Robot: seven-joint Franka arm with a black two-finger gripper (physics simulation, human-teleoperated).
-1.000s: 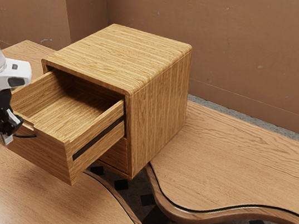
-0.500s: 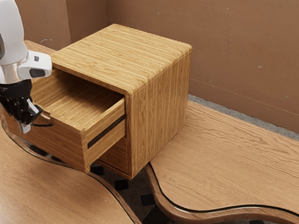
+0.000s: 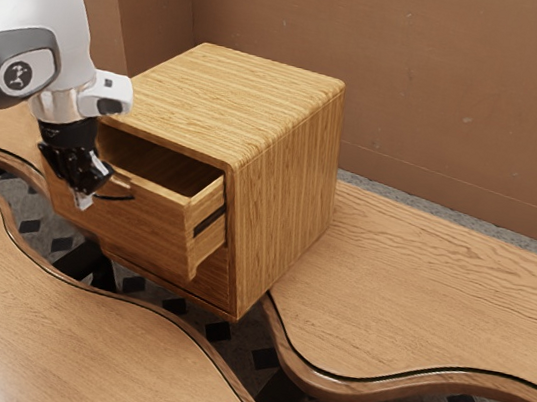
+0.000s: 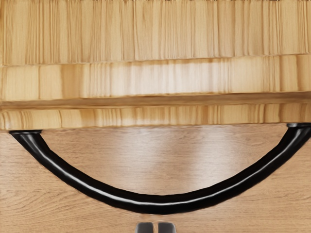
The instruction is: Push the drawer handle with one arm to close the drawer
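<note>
At the exterior view's left, my gripper (image 3: 83, 201) points down at the drawer front, its fingers together beside the black handle (image 3: 120, 199). The wooden drawer (image 3: 153, 229) is the upper one of the cabinet (image 3: 285, 188) and stands partly out, its inside visible behind the front. In the wrist view the curved handle (image 4: 160, 204) bows out from the drawer front (image 4: 155, 115). Fingertips of the gripper (image 4: 155, 227) sit close together just outside the middle of that curve, nothing between them.
The wavy-edged wooden tabletop (image 3: 446, 298) carries the cabinet. A winding gap in it shows the tiled floor (image 3: 219, 331) below the drawer. A brown wall (image 3: 436, 95) rises behind.
My gripper and arm have moved toward the cabinet, to the exterior view's right. Along with them the drawer has slid a good way inward, and less of its interior shows.
</note>
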